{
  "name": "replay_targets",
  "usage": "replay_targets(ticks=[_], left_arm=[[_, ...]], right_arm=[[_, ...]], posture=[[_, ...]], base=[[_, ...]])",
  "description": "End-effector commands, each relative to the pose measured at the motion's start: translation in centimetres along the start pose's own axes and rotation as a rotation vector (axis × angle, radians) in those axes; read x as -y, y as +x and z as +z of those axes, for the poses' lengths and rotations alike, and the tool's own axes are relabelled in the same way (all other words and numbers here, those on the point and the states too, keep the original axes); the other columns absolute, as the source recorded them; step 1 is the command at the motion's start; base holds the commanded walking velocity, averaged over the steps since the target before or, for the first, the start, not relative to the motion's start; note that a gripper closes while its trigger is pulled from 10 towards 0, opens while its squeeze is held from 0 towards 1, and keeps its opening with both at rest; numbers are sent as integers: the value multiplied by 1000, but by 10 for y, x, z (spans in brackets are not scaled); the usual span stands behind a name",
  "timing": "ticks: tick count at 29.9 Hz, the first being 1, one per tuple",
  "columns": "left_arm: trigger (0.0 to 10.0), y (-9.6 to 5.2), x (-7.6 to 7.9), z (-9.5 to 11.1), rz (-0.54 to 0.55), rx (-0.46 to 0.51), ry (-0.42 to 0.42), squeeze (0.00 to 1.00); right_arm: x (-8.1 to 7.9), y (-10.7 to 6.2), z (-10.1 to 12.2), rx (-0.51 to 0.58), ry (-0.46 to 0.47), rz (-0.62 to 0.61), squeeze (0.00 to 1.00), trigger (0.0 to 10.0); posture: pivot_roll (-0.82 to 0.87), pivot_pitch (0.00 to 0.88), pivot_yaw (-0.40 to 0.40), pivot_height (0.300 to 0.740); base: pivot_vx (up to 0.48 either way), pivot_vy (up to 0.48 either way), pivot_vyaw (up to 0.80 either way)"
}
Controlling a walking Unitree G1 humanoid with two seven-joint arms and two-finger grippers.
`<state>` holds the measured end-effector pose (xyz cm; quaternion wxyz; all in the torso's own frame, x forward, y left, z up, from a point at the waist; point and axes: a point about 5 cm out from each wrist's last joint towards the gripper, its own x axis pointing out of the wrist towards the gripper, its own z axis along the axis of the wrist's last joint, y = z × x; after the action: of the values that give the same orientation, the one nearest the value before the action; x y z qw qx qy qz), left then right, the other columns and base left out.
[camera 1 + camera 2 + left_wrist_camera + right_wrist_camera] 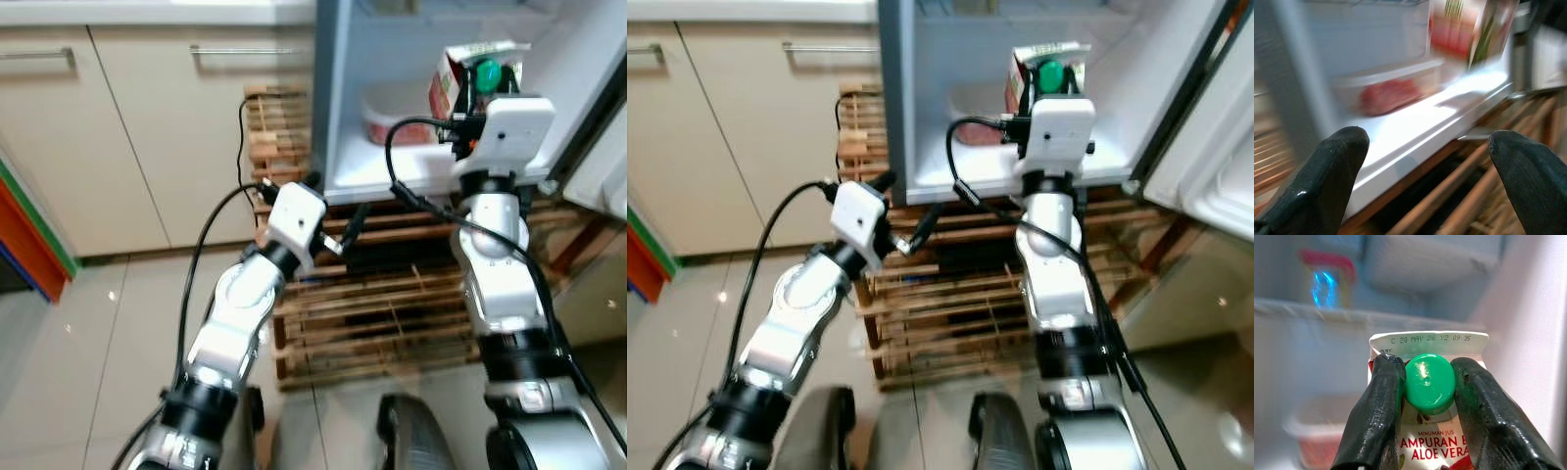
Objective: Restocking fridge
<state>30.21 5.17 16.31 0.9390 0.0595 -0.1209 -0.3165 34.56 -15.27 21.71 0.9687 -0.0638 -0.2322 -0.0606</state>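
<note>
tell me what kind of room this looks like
Most likely a home kitchen. An open fridge stands on a wooden pallet rack beside cream cabinets with bar handles. The right gripper holds a juice carton at its green cap.

Fridge shelf and floor

The white fridge shelf (pixel 392 174) carries a lidded tub of red contents (pixel 397 117) at the back. Below the fridge, a wooden slatted rack (pixel 392 313) stands on the glossy tiled floor (pixel 88 333).

Glossy green plastic cap (pixel 1429 383), wooden slatted rack (pixel 392 304).
</note>
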Motion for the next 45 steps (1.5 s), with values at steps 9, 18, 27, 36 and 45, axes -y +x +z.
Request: replay_targets(ticks=[9,18,27,36,45], left_arm=[[10000,-4,6,14,-17,88,-59,0],[10000,-8,15,17,-12,124,-43,0],[10000,-20,20,19,15,109,-79,0],[10000,-35,17,24,44,87,-78,0],[10000,-39,19,26,40,70,-81,0]], right_arm=[[-30,17,-7,-55,89,87,0,0],[-59,36,11,8,114,196,0,0],[-92,35,12,-13,161,282,0,0],[-107,32,9,-16,154,294,0,10000],[-99,37,9,-20,172,210,1000,10000]], posture=[[60,0,-27,582],[88,48,-63,582],[108,96,-75,582],[163,150,-70,582],[163,162,-70,582]], base=[[0,0,0],[0,0,0],[0,0,0],[0,0,0],[0,0,0]])
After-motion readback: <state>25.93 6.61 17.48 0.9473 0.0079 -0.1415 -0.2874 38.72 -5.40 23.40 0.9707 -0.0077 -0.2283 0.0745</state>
